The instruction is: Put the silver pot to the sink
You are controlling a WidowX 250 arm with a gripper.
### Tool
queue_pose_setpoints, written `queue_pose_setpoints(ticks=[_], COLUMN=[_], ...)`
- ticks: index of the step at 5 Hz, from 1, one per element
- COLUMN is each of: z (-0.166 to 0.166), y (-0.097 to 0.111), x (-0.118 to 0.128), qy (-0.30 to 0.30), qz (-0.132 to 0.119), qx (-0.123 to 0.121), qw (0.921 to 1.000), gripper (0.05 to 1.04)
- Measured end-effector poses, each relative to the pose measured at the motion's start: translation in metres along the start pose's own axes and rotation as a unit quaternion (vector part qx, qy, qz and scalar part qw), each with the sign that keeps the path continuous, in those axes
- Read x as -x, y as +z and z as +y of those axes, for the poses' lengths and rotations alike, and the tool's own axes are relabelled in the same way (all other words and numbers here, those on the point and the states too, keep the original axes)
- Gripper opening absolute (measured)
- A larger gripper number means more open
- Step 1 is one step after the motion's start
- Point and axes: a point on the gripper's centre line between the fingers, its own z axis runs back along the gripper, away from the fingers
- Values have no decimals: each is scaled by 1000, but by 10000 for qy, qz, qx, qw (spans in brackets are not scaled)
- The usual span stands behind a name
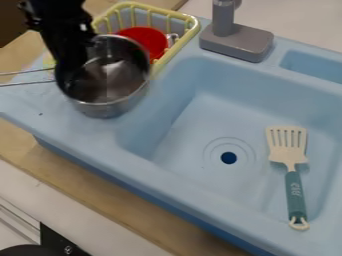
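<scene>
The black gripper is at the upper left, its lower part over the mouth of the silver pot. It grips the pot's rim; how wide it is open, I cannot tell. The pot is of shiny metal, round and deep, with smooth wall; it is outside the basin, at the left side of the sink. Two thin metal rods go from near the pot to the left edge.

The sink is pale blue, smooth like plastic, with rounded corners and a round dark drain. In the basin lies a spatula – cream slotted head, teal handle, loop at the end. Behind the pot is a yellow barred basket with a red round thing inside – beside it, a grey blocky faucet.
</scene>
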Motion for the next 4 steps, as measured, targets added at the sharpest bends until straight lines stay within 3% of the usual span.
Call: queue_pose_setpoints(ticks=[1, 2, 4], z=[-20, -38, -86], y=[9, 8, -2], x=[-6, -7, -22], qy=[451, 956, 1247], qz=[-169, -412, -760], qx=[76, 338, 484], qw=[9988, 9940, 9881], gripper=[58, 58, 58])
